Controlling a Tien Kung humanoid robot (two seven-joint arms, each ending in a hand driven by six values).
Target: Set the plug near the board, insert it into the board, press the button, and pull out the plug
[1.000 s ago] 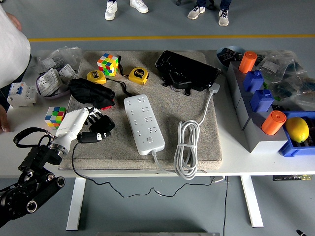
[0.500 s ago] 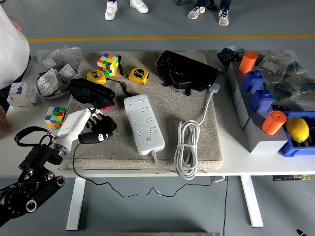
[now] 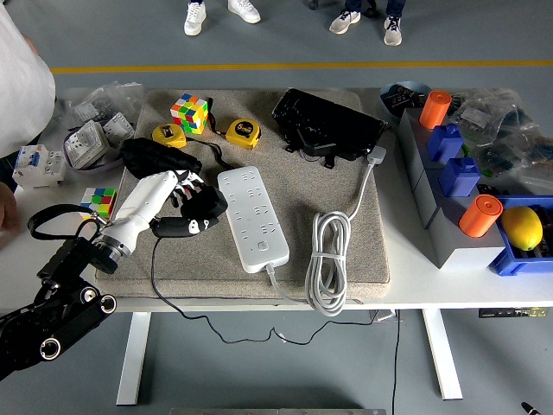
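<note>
A white power strip lies on the grey mat, its cord running into a coiled white cable. My left hand hovers just left of the strip's middle, fingers shut on a black plug. The plug's black cable trails down over the table's front edge. The plug is close to the strip's left side but apart from its sockets. My right arm is out of view.
Behind the hand lie a black pouch, two yellow tape measures and a Rubik's cube; another cube sits left. A black bag is at the back. Grey boxes and a blue bin with a lemon stand right. A person stands far left.
My left hand has carried the black plug to the right and a little up, from the mat's left part to beside the power strip.
</note>
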